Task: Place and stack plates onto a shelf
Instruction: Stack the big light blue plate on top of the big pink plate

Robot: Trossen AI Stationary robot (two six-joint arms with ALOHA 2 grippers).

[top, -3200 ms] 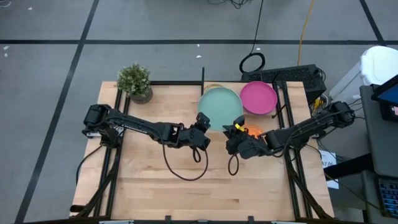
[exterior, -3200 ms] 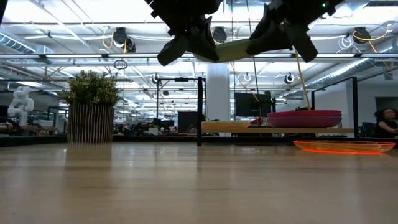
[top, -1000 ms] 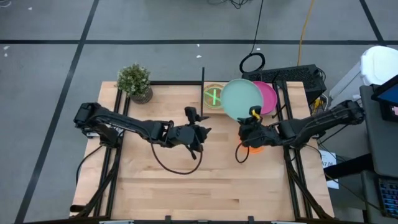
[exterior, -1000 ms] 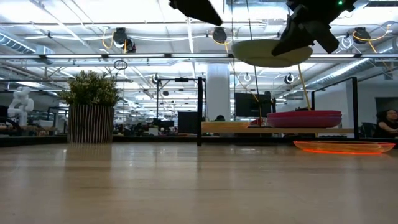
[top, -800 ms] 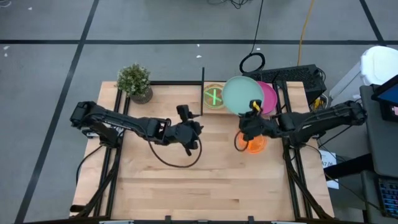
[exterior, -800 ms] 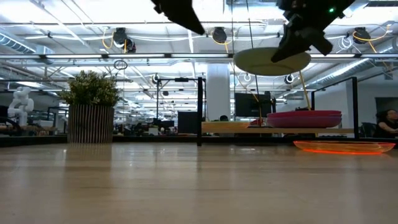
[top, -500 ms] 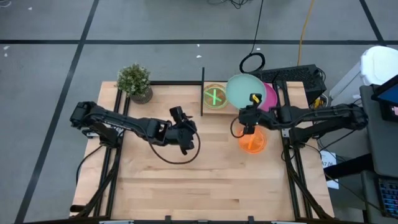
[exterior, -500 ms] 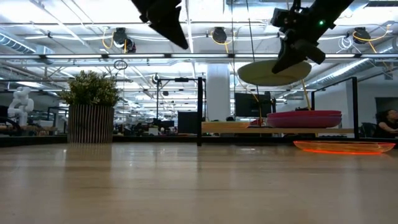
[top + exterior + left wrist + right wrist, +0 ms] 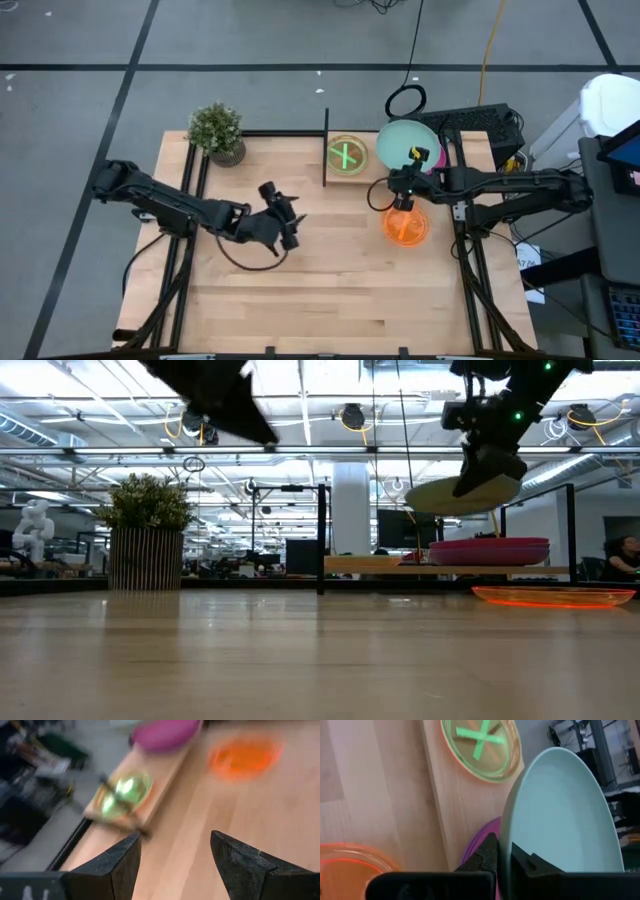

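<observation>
Now right end effector (image 9: 504, 854) grips teal plate (image 9: 565, 815) above shelf (image 9: 345, 176).

Open-plan robotics lab or industrial workspace: grey floor marked with black tape lines (image 9: 130, 85), exposed ceiling with ducts and strip lights (image 9: 330, 420), desks with monitors (image 9: 405, 528) behind, a white humanoid figure (image 9: 33, 525), loose cables (image 9: 407, 100) beside the framed wooden table (image 9: 300, 300).

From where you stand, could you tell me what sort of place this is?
Probably an open-plan robotics lab or workshop: exposed ceiling ducts and strip lights, a small white humanoid figure on a far bench, and monitors and workbenches behind the light-wood tabletop.
</observation>
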